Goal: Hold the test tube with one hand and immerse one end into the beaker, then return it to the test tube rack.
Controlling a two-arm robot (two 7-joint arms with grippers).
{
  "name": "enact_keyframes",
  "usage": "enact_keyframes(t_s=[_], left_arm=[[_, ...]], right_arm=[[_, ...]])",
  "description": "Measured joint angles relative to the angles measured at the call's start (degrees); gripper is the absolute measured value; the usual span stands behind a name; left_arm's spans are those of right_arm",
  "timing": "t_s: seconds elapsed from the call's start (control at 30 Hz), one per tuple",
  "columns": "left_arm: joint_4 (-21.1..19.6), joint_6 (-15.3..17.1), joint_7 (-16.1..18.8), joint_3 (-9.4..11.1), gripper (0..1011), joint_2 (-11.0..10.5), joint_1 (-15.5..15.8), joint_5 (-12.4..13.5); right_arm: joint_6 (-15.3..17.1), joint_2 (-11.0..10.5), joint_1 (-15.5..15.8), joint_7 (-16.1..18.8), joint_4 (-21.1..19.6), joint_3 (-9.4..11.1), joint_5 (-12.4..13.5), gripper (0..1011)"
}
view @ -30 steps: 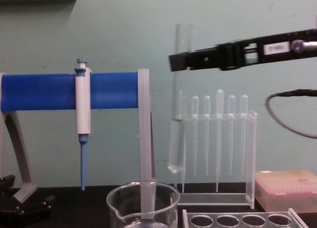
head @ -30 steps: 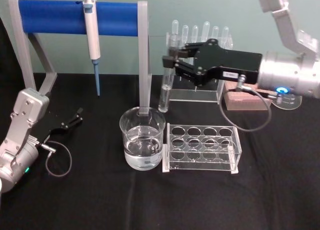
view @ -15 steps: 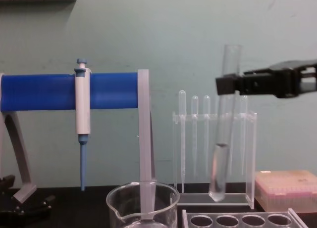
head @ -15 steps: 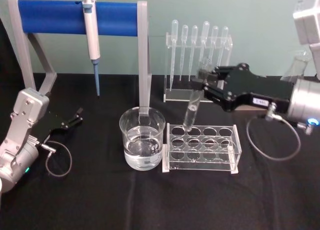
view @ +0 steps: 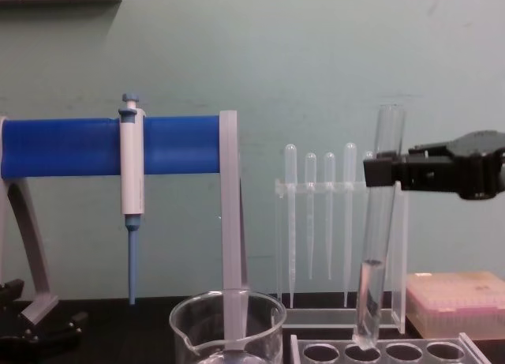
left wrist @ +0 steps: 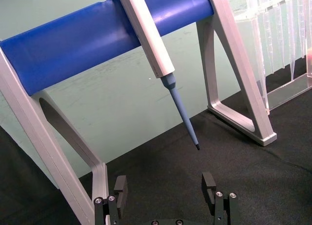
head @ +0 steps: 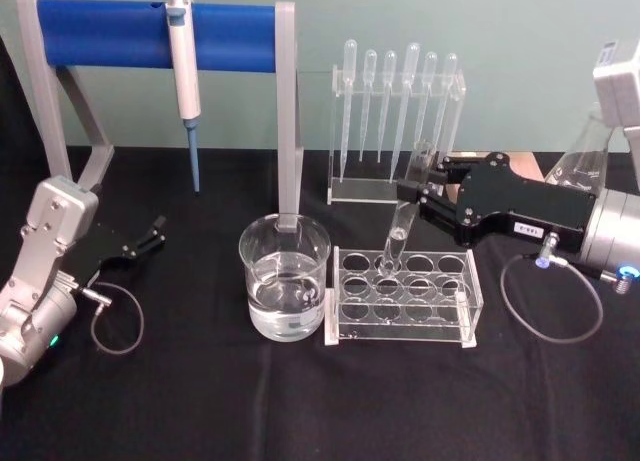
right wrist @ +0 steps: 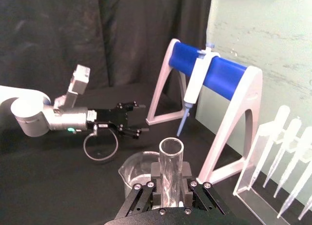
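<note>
My right gripper (head: 414, 200) is shut on the upper part of the test tube (head: 399, 232), a long clear glass tube that leans slightly. Its round bottom sits at a back-row hole of the clear tube rack (head: 470, 299), right of the beaker (head: 285, 281). From the chest, the test tube (view: 375, 245) hangs from the right gripper (view: 379, 173), its tip at the rack's (view: 418, 342) top edge. The right wrist view looks down on the tube's open rim (right wrist: 171, 149) between the fingers. The beaker (view: 227, 324) holds clear liquid. My left gripper (left wrist: 165, 186) rests open at the far left (head: 155, 231).
A blue-barred stand (head: 150, 33) with a hanging pipettor (head: 183, 71) rises behind the beaker, one grey leg (head: 288, 121) just behind its rim. A clear holder of plastic pipettes (head: 395, 111) stands at the back. A pink box (view: 458, 301) and a glass flask (head: 590, 161) are at the right.
My right gripper has carried the test tube from behind the beaker to the right and down, bringing its bottom to the clear rack. The left arm has not moved.
</note>
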State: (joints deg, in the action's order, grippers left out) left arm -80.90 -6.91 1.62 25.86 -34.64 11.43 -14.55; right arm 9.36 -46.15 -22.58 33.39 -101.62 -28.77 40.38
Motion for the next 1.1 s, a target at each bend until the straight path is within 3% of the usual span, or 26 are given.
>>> enact_keyframes(t_s=[0.63,1.1], left_arm=[[0.0,0.0,0.0,0.0,1000,0.0,0.0,0.0],[0.0,0.0,0.0,0.0,1000,0.0,0.0,0.0]], right_arm=[[-0.45,1.54,2.14,0.39,1.68,0.44,-3.4,238],[-2.75,3.39,3.84,0.38,3.77,1.07,-6.4,238]])
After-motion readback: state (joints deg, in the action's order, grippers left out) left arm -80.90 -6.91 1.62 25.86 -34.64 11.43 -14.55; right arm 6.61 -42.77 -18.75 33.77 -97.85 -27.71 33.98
